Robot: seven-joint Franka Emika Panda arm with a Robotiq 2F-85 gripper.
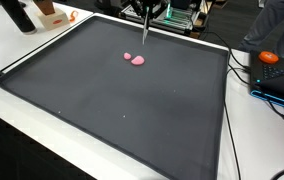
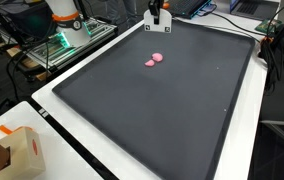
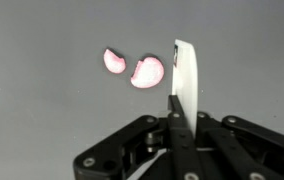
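Found the black two-fingered pincer (image 3: 179, 112) clamped on a flat white blade-shaped tool (image 3: 185, 78). Jaws pressed against its lower part, with the rounded end projecting forward in the wrist view. Seen in both exterior views at the far edge of the work area (image 1: 147, 12) (image 2: 158, 18), with the thin white tool (image 1: 145, 33) hanging down from it towards the surface. Cannot tell whether the tip touches.

Located two pink, soft-looking rounded pieces on the dark grey rectangular mat (image 1: 102, 110):
- larger pink piece (image 3: 148, 72): just beside the blade, a narrow strip of mat showing between them
- smaller pink piece (image 3: 114, 61): just beyond the larger one, away from the blade, the two close but apart

Confirmed in both exterior views as one small pink cluster (image 1: 137, 59) (image 2: 155, 60) lying on the mat (image 2: 182, 120) near the pincer, slightly towards the middle of the mat and not held.

Noted one container – an orange-and-white cardboard box (image 2: 12, 150) on the white table (image 2: 77, 160), well apart from the pincer. Contents not discernible.
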